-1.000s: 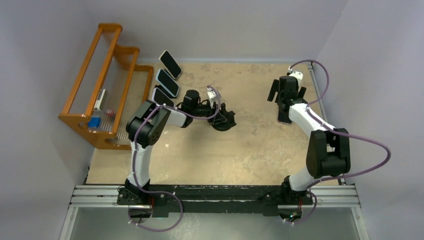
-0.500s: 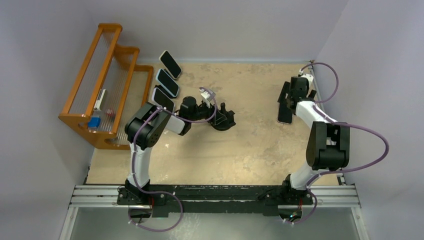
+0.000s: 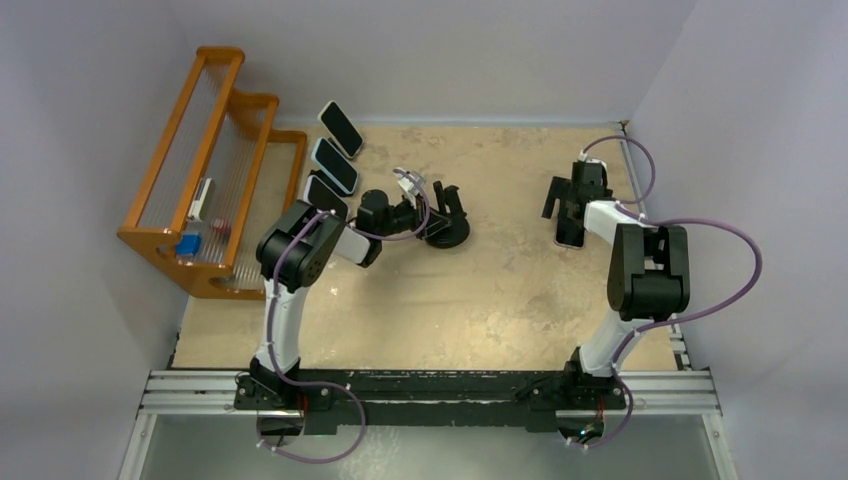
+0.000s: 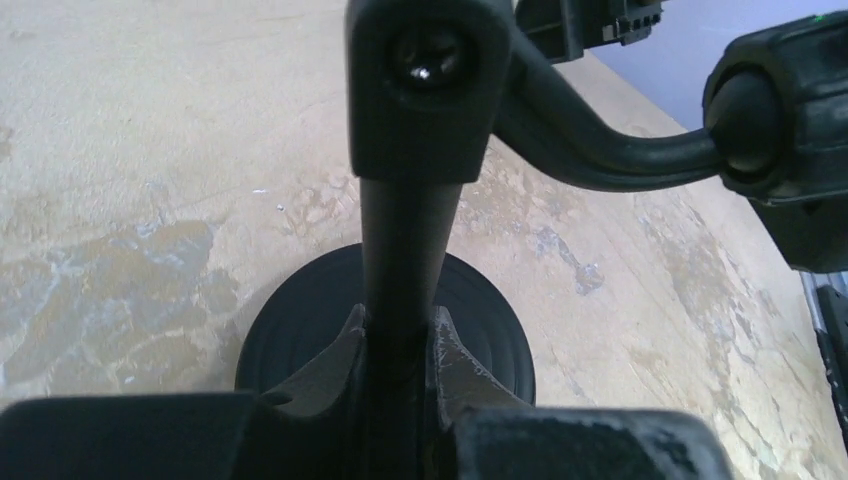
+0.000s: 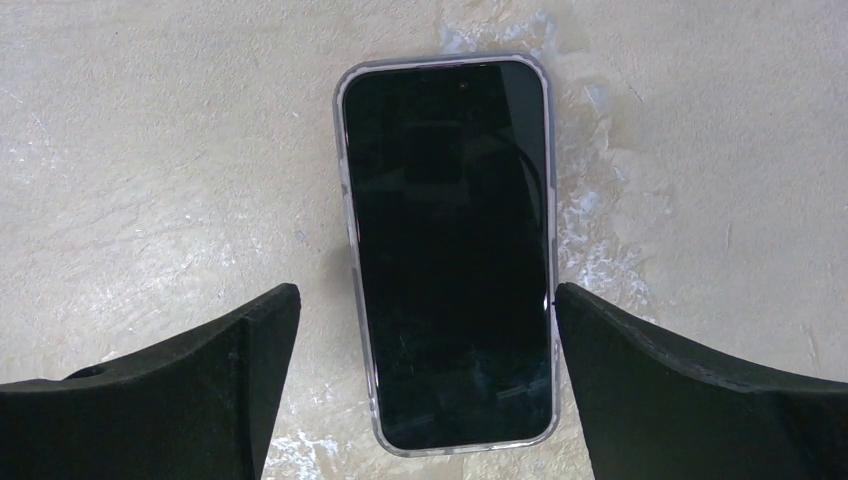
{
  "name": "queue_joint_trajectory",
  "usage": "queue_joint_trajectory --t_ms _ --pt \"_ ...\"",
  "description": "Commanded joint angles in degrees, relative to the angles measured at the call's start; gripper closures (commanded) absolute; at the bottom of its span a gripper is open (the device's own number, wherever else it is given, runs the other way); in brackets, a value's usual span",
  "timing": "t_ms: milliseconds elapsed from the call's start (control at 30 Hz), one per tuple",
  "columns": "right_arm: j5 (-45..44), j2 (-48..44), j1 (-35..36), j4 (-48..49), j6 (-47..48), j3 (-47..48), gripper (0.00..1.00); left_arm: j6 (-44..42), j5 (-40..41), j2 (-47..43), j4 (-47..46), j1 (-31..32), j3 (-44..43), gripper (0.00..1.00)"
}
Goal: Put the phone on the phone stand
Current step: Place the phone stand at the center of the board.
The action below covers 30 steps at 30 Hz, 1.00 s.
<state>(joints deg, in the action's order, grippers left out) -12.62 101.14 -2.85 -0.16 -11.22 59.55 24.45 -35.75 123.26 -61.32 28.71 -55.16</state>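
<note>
A black phone in a clear case (image 5: 450, 250) lies flat, screen up, on the tan table at the right (image 3: 569, 228). My right gripper (image 5: 425, 320) is open, one finger on each long side of the phone; the right finger sits at its edge. The black phone stand (image 3: 447, 228) stands in the middle on a round base (image 4: 290, 340), its upright arm (image 4: 405, 240) carrying a cradle head (image 4: 790, 140). My left gripper (image 4: 398, 335) is shut on the stand's upright arm just above the base.
Three dark phones (image 3: 334, 165) lean in a row at the back left. An orange wooden rack (image 3: 205, 170) with small items stands at the far left. Grey walls close in the table at the back and both sides.
The right gripper came down over the phone to straddle it, fingers open. The left gripper, now closed on the stand, shifted slightly toward the back.
</note>
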Motion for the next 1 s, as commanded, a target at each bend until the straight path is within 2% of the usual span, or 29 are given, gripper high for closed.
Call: queue_joint_trajectory --t_ms 0,167,433,467,533,633,700,833,900,967 --pt "-3.4 -1.0 0.0 0.3 0.1 2.2 0.01 0.0 -11.5 4.6 5.1 -1.4 -2.7 1.0" --pt "-5.6 -1.7 0.0 0.3 0.1 2.0 0.01 -6.7 -20.2 5.8 16.1 -2.4 -8.5 1.0" --pt "-6.7 -0.7 0.0 0.3 -0.5 2.0 0.01 -23.8 -24.9 4.3 35.6 -2.4 -13.9 1.0" --pt "-6.4 -0.4 0.0 0.3 -0.5 2.1 0.01 -25.7 -24.5 3.9 37.0 -2.4 -14.2 0.97" --pt "-5.8 0.3 0.0 -0.4 -0.6 2.4 0.01 -26.7 -22.7 3.0 38.4 -2.5 -14.1 0.84" --pt "-5.7 1.2 0.0 -1.4 -0.9 2.8 0.01 -25.0 -18.6 1.7 37.4 -2.5 -13.1 0.72" --pt "-4.9 2.4 0.0 -1.9 -1.2 3.2 0.01 -20.3 -16.2 1.5 35.3 -2.6 -12.5 0.64" --pt "-2.6 6.7 -0.2 -4.9 -2.4 5.4 0.04 -10.0 -11.5 1.4 25.3 -2.6 -7.8 0.5" --pt "-2.1 7.3 -0.3 -5.1 -2.7 5.5 0.07 -5.5 -9.9 1.2 19.8 -2.5 -5.6 0.44" --pt "-1.8 7.7 -0.4 -5.2 -3.0 5.5 0.16 -2.9 -7.9 0.8 17.0 -2.4 -4.0 0.43"
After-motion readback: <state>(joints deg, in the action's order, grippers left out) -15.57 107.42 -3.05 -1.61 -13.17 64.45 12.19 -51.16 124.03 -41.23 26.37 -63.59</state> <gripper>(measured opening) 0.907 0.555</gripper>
